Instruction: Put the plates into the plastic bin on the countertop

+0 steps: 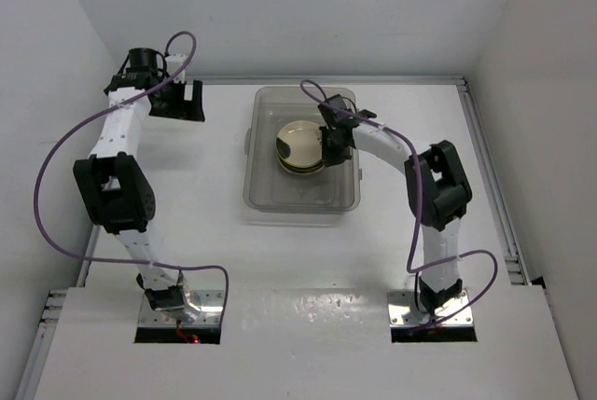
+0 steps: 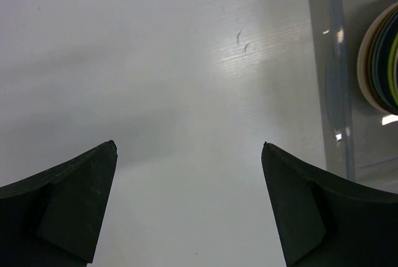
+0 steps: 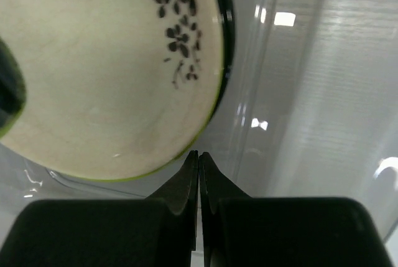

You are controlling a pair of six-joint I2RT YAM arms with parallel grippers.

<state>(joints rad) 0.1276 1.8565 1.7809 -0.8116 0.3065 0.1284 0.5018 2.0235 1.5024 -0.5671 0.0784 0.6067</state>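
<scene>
Cream glaze with a spray of small dark marks covers the top plate (image 3: 106, 74), which sits just ahead of my right fingers (image 3: 198, 162) and to their left. A thin lime-green edge shows under its near rim, and a glossy black rim curves round its far side. The plate lies on a stack (image 1: 298, 147) inside the clear plastic bin (image 1: 256, 190). The bin's see-through wall rises just ahead of my right fingertips and to their right, with bright glints on it. My right fingers are pressed together with nothing between them, and their tips are almost at the plate's near rim. I cannot tell whether they touch it.

My left fingers (image 1: 189, 102) are spread wide over bare white bench (image 2: 155, 61), well apart from the bin. From there the bin's wall stands ahead and to the right. Behind it I see a slice of the stack edge-on, in bands of cream, blue and yellow-green.

The wrist view cuts off part of the top plate. A dark shape at its left edge is too blurred to name. My right arm covers the stack's right side in the overhead view. I cannot count the plates.
</scene>
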